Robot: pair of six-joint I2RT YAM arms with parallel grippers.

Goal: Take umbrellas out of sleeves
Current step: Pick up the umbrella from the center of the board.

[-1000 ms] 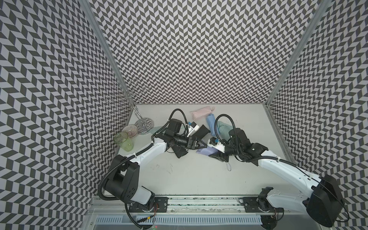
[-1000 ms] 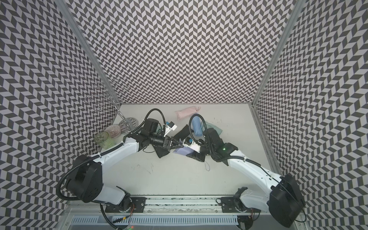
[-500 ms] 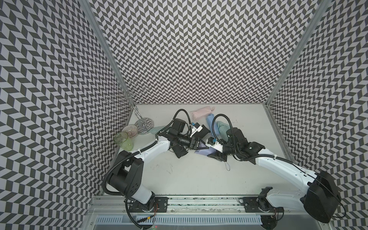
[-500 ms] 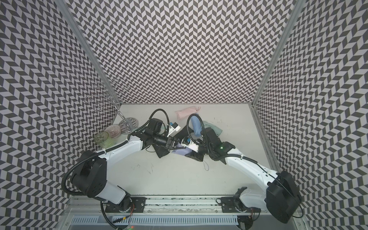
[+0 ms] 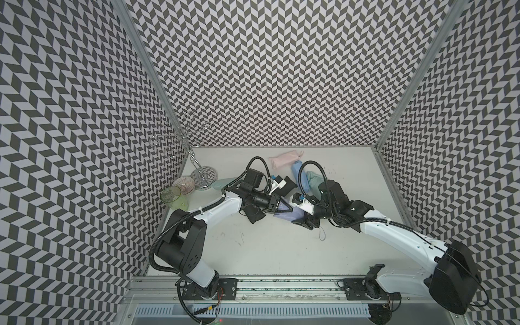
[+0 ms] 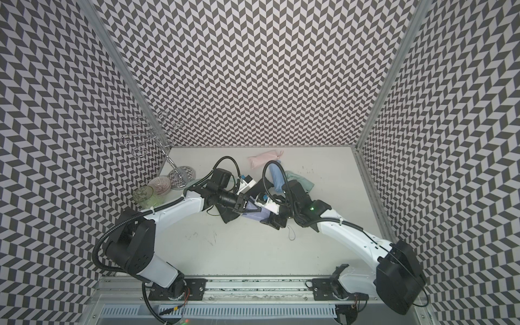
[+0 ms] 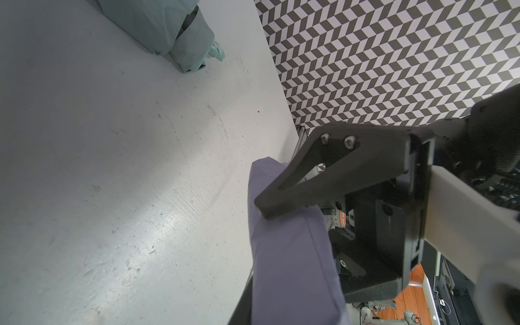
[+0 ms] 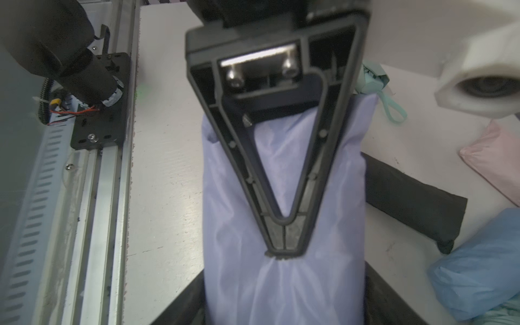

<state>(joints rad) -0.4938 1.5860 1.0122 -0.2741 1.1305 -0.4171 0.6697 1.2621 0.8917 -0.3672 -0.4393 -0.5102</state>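
A lavender umbrella in its smooth sleeve (image 5: 289,222) (image 6: 257,216) is held in the air over mid-table between both arms. My left gripper (image 5: 282,209) (image 7: 281,318) is shut on one end of it; the right wrist view shows the fabric (image 8: 284,281) puckered under its fingertip. My right gripper (image 5: 304,223) (image 8: 284,312) is open, its black fingers (image 8: 183,304) flanking the other end. A wrist loop (image 5: 322,235) hangs from it in the air. Pink (image 5: 285,159), light blue (image 5: 299,177) and mint (image 5: 313,180) umbrellas lie behind the grippers.
Flat black sleeves (image 5: 254,215) (image 8: 416,205) lie under and behind the left arm. Another mint umbrella (image 5: 222,183) (image 7: 174,31) sits behind that arm. A green glass (image 5: 173,195), a pink glass bowl (image 5: 184,184) and a wire stand (image 5: 204,176) crowd the left wall.
My left gripper has reached right to the lavender sleeve and closed on it. My right gripper's jaws have opened from their grip on it.
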